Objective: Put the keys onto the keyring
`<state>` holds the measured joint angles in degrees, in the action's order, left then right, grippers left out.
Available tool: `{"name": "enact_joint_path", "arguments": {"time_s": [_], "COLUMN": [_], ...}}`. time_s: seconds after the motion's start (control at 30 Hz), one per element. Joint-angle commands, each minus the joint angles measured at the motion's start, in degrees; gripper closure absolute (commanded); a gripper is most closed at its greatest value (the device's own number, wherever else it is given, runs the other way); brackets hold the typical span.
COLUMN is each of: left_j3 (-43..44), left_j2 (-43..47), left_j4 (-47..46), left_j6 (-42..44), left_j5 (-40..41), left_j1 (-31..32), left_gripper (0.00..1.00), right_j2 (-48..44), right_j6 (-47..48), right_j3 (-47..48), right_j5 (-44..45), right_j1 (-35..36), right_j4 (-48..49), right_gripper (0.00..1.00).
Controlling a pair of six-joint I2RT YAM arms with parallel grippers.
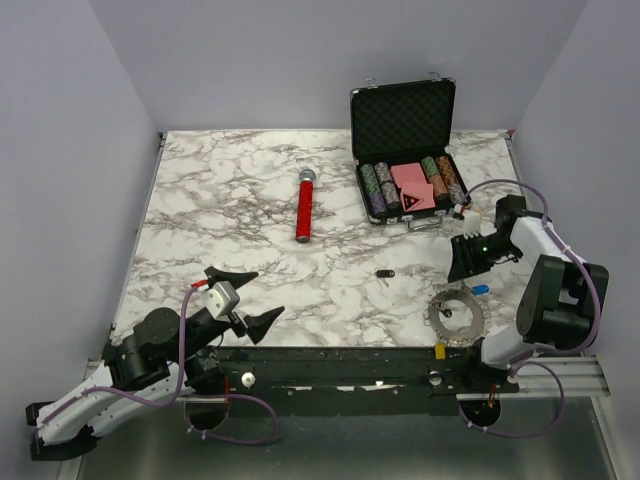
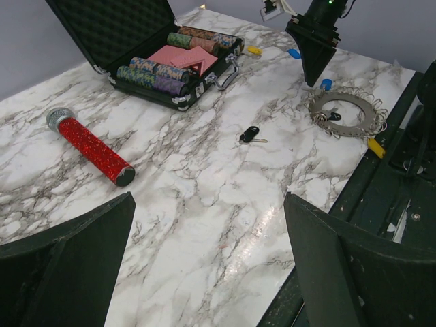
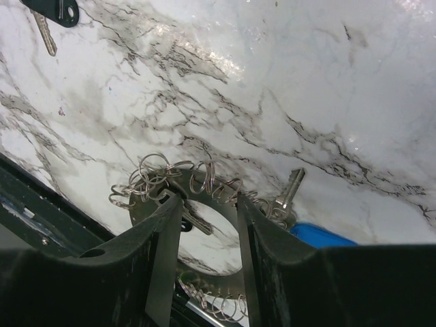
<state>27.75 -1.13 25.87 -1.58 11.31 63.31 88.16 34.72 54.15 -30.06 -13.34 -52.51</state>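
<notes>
Overhead, the right gripper (image 1: 462, 268) hangs just beyond the keyring (image 1: 457, 315), with the blue key (image 1: 480, 289) between them; the left gripper (image 1: 262, 297), jaws wide and empty, is well away. From the left wrist, the black key (image 2: 250, 134) lies apart, left of the keyring (image 2: 361, 124). Through the right wrist, half-parted, empty jaws straddle the keyring's (image 3: 211, 194) rim, with the blue key (image 3: 320, 235) just to its right.
</notes>
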Motion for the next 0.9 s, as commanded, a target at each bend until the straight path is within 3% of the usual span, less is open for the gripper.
{"name": "enact_joint_path", "arguments": {"time_s": [0.0,0.87], "left_j3": [1.08,0.99], "left_j2": [0.33,0.51], "left_j4": [-0.12,-0.20], "left_j6": [0.44,0.53], "left_j5": [0.03,-0.15], "left_j1": [-0.47,-0.64], "left_gripper": [0.01,0.01], "right_j2": [-1.59,-0.10], "right_j6": [1.75,0.70], "right_j3": [0.16,-0.36], "right_j5": [0.88,6.68], "right_j1": [1.91,5.79], "right_j4": [-0.75,2.15], "right_gripper": [0.54,0.67]}}
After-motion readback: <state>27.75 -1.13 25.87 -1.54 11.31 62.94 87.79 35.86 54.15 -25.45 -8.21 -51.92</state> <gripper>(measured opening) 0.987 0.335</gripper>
